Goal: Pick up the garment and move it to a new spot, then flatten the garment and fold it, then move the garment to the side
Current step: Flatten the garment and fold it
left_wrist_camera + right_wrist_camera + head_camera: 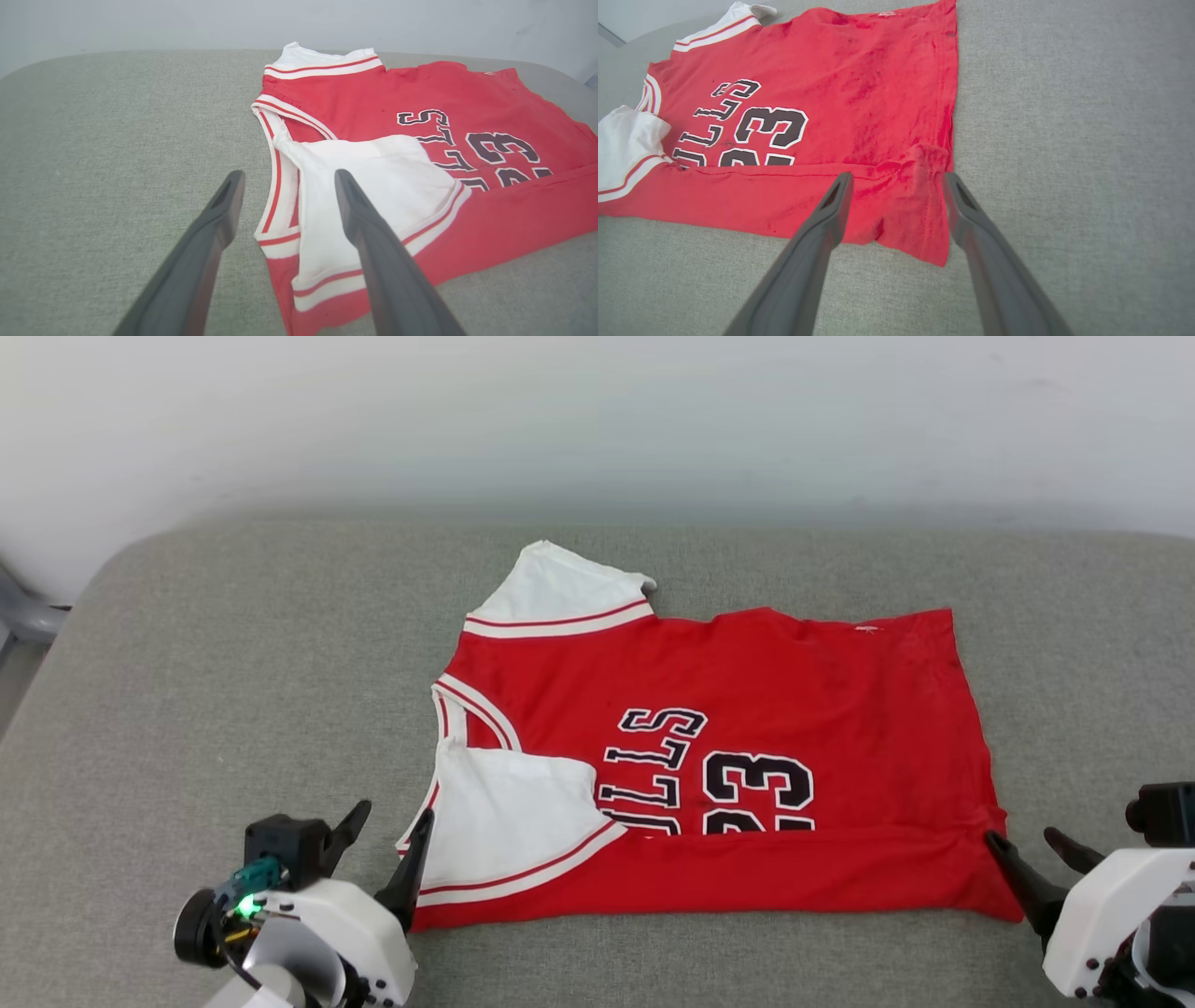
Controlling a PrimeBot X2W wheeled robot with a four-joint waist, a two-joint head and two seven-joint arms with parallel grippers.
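Left pincer [395,810] spread | right pincer [1019,834] spread | garment [840,691] near edge folded

The red basketball-style jersey shirt with white short sleeves [822,691] carries black, white-outlined lettering [653,756] that lies sideways across its chest. The letters S, L, L can be read, with part of one more. The rest is covered by a folded white sleeve and the folded red edge. Just beside it stands the number 23 [758,782] in the same style, its near part hidden under the fold. A small white mark [866,629] near the far edge is too small to read.
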